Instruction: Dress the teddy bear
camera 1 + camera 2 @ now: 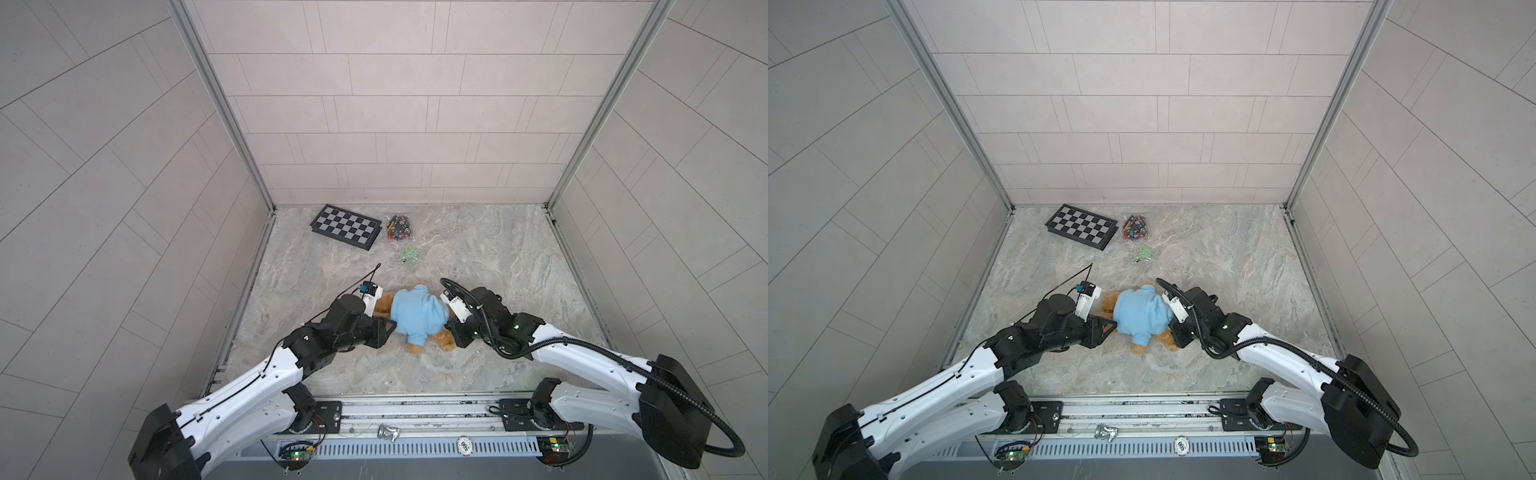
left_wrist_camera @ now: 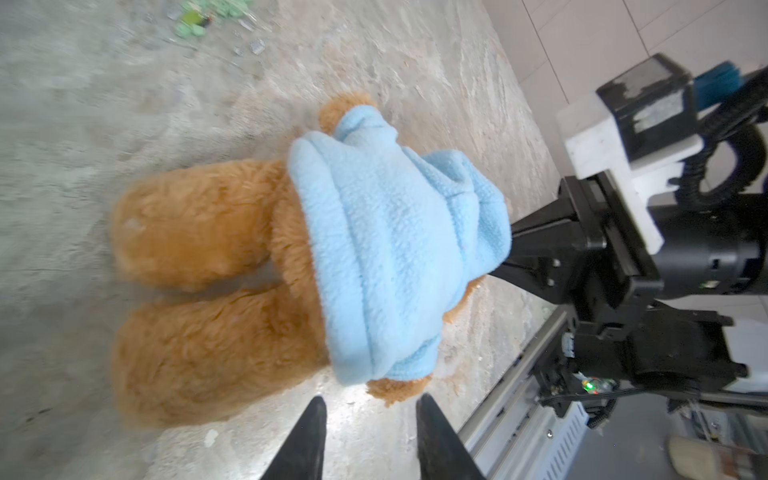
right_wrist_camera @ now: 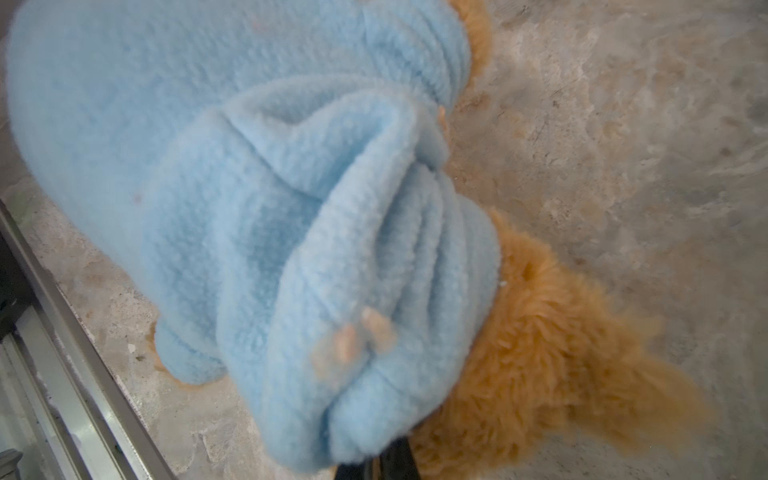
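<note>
The teddy bear (image 1: 384,305) (image 1: 1108,305), golden-brown and fluffy, lies on the marble table in both top views. A light blue hoodie (image 1: 417,313) (image 1: 1140,311) covers its torso. Its two bare legs (image 2: 199,224) stick out of the hem in the left wrist view. My left gripper (image 2: 372,399) (image 1: 390,326) is open and empty, just short of the hem and a brown paw (image 2: 395,388). My right gripper (image 3: 382,461) (image 1: 449,328) is shut on the bunched hood of the hoodie (image 3: 249,187), with brown fur (image 3: 540,353) beside it.
A chessboard (image 1: 345,226) lies at the back left of the table. Next to it are a clear bag of small coloured pieces (image 1: 399,228) and some green bits (image 1: 409,253). A metal rail (image 1: 415,409) runs along the front edge. Tiled walls enclose three sides.
</note>
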You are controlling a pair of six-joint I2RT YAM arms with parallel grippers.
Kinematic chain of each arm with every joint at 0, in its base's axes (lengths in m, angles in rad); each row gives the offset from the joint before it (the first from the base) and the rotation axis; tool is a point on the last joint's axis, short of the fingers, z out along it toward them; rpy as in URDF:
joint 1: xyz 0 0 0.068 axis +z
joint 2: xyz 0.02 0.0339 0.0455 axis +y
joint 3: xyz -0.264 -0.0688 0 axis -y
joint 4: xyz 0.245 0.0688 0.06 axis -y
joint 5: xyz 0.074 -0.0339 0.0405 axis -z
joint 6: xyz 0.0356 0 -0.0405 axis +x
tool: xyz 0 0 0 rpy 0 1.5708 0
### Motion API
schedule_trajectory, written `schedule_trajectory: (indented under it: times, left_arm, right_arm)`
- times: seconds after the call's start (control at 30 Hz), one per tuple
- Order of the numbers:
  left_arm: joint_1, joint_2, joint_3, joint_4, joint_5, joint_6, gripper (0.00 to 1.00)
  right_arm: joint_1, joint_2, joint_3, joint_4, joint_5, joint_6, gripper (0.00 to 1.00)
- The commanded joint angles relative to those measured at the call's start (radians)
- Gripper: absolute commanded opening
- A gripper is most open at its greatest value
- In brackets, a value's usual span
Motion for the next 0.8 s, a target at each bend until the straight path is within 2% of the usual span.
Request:
schedule_trajectory:
  times: [0.0,0.1,0.23,0.37,0.53,0.67,0.77]
  left_arm:
    - [-0.061,-0.056,-0.084,0.017,-0.123,-0.025,0.46]
    - [-0.101,-0.069,-0.135,0.106,-0.14,-0.051,0.49]
    - [-0.114,-0.04,-0.105,0.108,-0.185,-0.017,0.52]
    - [-0.115,-0.013,-0.086,0.141,-0.166,-0.002,0.56]
    - [-0.134,-0.073,-0.14,0.228,-0.121,-0.049,0.58]
    - [-0.174,-0.108,-0.17,0.216,-0.112,-0.095,0.71]
    - [-0.22,-0.083,-0.18,0.216,-0.133,-0.122,0.72]
  right_arm:
    - [-0.006,-0.026,0.029,-0.01,-0.106,0.035,0.0]
    - [-0.008,-0.039,0.043,-0.004,-0.2,0.041,0.0]
    - [-0.009,-0.089,0.043,0.019,-0.327,0.061,0.0]
    - [-0.022,-0.12,0.043,0.022,-0.415,0.069,0.0]
    - [-0.047,-0.108,0.043,0.035,-0.432,0.086,0.0]
    - [-0.092,-0.096,0.028,0.074,-0.447,0.126,0.0]
    - [-0.113,-0.087,0.015,0.11,-0.475,0.146,0.0]
